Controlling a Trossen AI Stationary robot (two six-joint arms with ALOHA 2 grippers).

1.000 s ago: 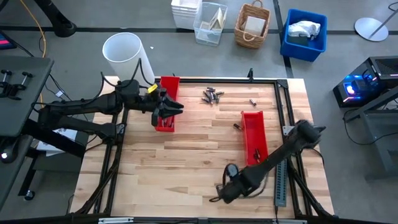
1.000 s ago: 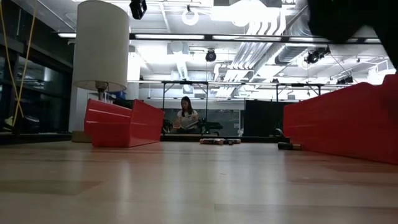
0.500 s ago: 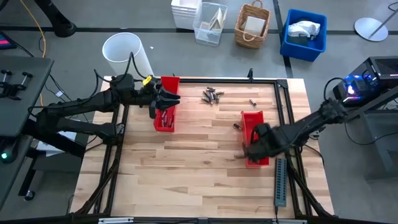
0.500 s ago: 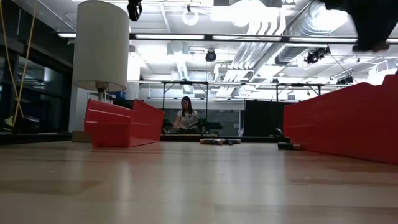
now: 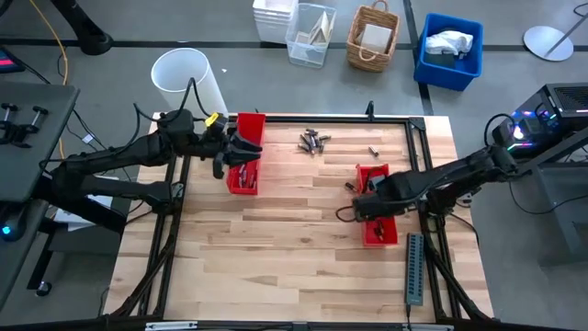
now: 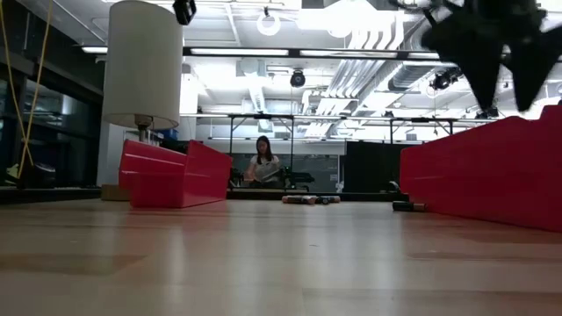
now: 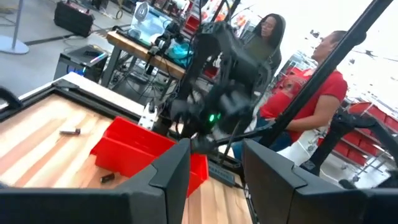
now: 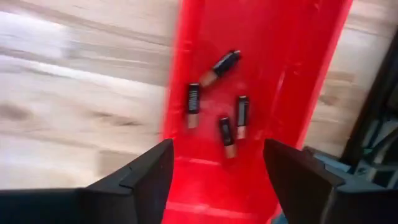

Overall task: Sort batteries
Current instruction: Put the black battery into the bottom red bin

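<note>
Two red trays on the table (image 5: 276, 248): the left tray (image 5: 246, 152) and the right tray (image 5: 375, 207). Inside the right tray, four batteries (image 8: 225, 130) lie loose, counted in the right wrist view. A cluster of batteries (image 5: 313, 141) sits at the far edge, too small to count, plus two strays, one (image 5: 374, 151) and another (image 5: 349, 187). Two arms, two people beyond.

Clearly a robotics lab or workshop: open ceiling with exposed ducts (image 6: 369, 70) and strip lights, wooden bench (image 5: 294, 248) in a black metal frame, equipment-laden worktables (image 7: 143, 50) behind, two people (image 7: 298, 99) seated nearby.
</note>
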